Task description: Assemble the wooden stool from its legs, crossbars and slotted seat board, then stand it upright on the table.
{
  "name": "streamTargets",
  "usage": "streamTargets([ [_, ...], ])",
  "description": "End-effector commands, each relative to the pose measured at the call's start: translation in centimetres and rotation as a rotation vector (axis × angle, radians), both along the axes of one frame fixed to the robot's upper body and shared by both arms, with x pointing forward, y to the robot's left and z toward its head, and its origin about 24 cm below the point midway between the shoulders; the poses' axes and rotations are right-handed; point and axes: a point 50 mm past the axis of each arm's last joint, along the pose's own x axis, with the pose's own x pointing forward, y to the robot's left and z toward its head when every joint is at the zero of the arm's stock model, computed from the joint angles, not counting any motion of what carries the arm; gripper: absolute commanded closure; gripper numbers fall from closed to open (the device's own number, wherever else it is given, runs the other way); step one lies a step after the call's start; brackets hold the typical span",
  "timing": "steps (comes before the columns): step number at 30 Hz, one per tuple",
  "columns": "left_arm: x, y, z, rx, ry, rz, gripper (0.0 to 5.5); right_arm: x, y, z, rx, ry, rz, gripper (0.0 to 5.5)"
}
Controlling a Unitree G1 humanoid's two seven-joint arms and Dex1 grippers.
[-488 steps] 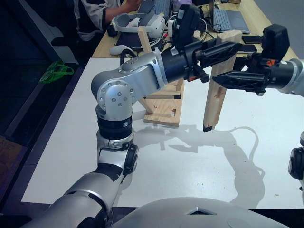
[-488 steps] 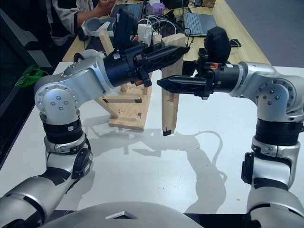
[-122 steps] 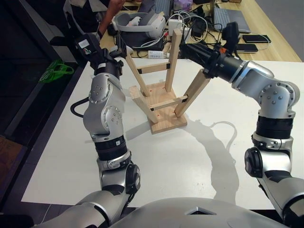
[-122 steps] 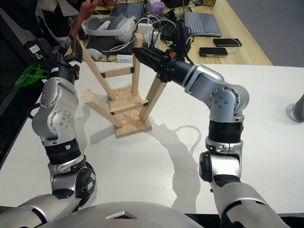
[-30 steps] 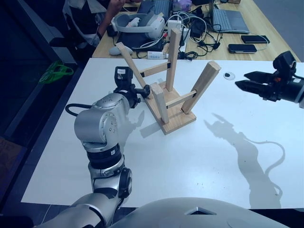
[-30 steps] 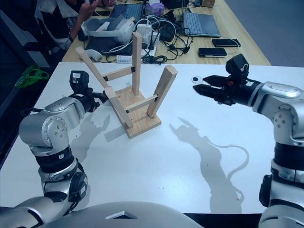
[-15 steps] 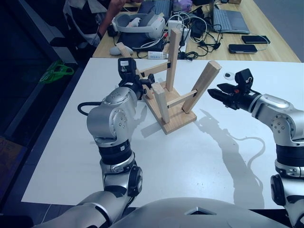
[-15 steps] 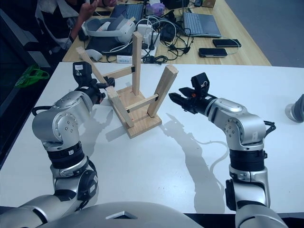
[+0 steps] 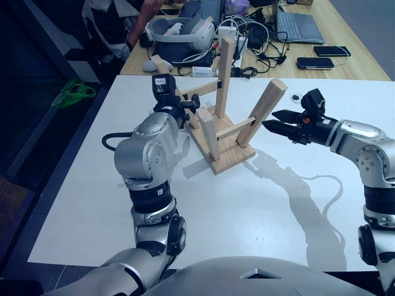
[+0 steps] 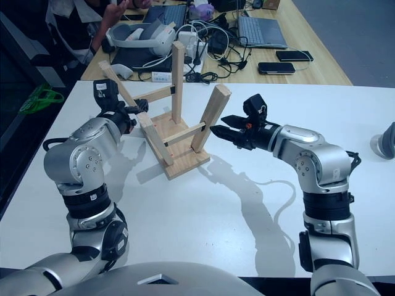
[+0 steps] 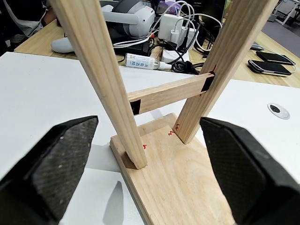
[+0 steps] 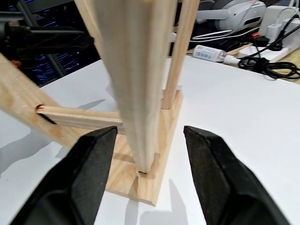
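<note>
The stool point(image 9: 229, 129) was noted assembled but inverted, its seat board point(image 9: 231, 161) flat on the table point(image 9: 259, 216) and all four legs pointing up, so the step in hand was judged to be the turning upright. The left gripper point(image 9: 187, 111) was recorded as released, fingers spread wide before the left leg point(image 11: 101, 75). The right gripper point(image 10: 217, 125) was likewise unclenched, fingers just short of the right leg point(image 12: 129, 70) without contact, so closure on both legs and a joint flip were judged to be required next.

Headset point(image 9: 182, 31), cables point(image 9: 262, 47), laptop point(image 9: 302, 22), phones point(image 9: 311, 62); perhaps a spray bottle point(image 11: 143, 62).
</note>
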Motion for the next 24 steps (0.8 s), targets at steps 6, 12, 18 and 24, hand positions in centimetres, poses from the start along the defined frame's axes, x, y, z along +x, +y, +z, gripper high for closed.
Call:
streamTargets([
  [6, 0.3, -0.5, 0.3, -0.001, -0.009, -0.018, 1.45, 1.9, -0.3, -1.6, -0.021, -0.01, -0.149, 2.82],
  [12, 0.4, -0.9, 0.3, -0.005, -0.013, -0.025, 1.45, 1.4, 0.0, -1.2, -0.009, -0.006, -0.05, 2.82],
  [18, 0.5, -0.8, 0.2, -0.005, -0.015, -0.018, 1.45, 1.8, -0.1, -1.4, -0.025, 0.002, -0.036, 2.82],
  [24, 0.4, -1.0, 0.2, -0.008, -0.014, -0.016, 1.45, 4.8, 0.3, -2.8, -0.026, 0.002, -0.138, 2.82],
])
